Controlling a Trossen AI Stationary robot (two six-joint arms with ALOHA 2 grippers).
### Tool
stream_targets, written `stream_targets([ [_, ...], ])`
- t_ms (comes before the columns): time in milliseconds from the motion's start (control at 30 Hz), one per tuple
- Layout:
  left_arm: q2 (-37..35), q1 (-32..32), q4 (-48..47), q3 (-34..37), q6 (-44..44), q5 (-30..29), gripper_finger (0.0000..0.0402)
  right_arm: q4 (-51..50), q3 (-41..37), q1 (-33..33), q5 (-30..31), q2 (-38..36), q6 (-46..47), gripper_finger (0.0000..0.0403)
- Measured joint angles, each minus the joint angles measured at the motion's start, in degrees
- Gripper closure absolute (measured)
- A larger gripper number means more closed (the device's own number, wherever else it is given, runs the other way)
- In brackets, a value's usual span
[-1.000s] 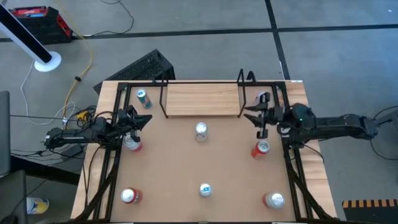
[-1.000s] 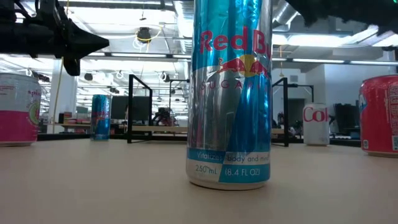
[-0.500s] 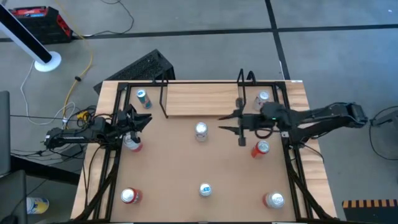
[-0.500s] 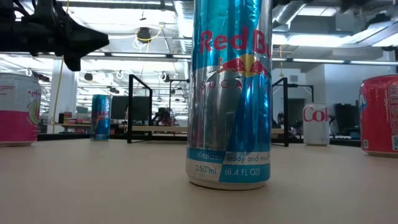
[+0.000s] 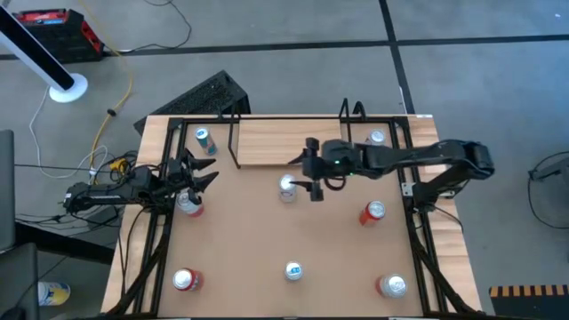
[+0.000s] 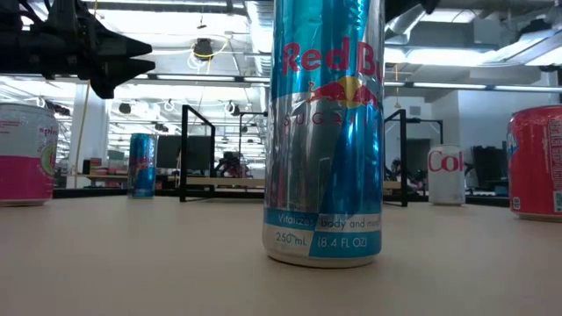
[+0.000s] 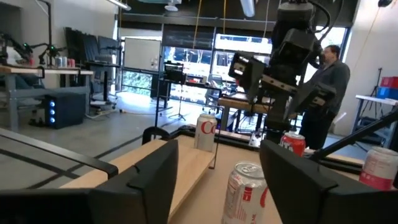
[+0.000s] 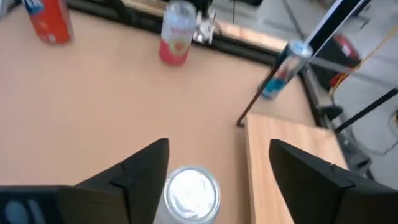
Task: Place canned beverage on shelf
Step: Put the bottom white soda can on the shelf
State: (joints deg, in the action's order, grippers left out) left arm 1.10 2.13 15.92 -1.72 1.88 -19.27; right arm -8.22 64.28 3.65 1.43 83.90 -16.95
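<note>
The right tool [image 5: 305, 174] is hanging with its fingers spread wide just beside the silver-topped can [image 5: 287, 188], which is standing on the worktop [image 5: 267, 240] directly in front of the shelf [image 5: 289, 142]. The can is sitting apart from the fingers. The left tool [image 5: 197, 172] is waiting, open, above a pink can [image 5: 188, 204] at the worktop's left side.

My table [image 5: 258, 249] is matt brown board. The shelf [image 5: 289, 142] beyond is pale grained wood in thin black metal rod. The nearest can [image 6: 325, 132] is glossy blue-and-silver metal; my fingers [image 8: 124, 174] look matt black.
</note>
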Motion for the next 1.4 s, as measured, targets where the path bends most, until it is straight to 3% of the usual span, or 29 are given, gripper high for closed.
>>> stream_targets([
  [300, 0.0, 0.0, -1.1, 0.0, -2.3, -0.7, 0.0168, -3.7, 1.9, 1.2, -3.9, 6.9, 0.6, 0.0063],
  [1067, 0.0, 0.0, -3.6, 0.0, -2.1, -2.8, 0.0168, -0.3, 2.2, 5.1, -10.7, 16.5, 4.5, 0.0062],
  [1400, 0.0, 0.0, -3.9, 0.0, -2.1, -2.8, 0.0168, -2.2, 2.0, 5.2, -10.4, 14.6, 6.1, 0.0114],
])
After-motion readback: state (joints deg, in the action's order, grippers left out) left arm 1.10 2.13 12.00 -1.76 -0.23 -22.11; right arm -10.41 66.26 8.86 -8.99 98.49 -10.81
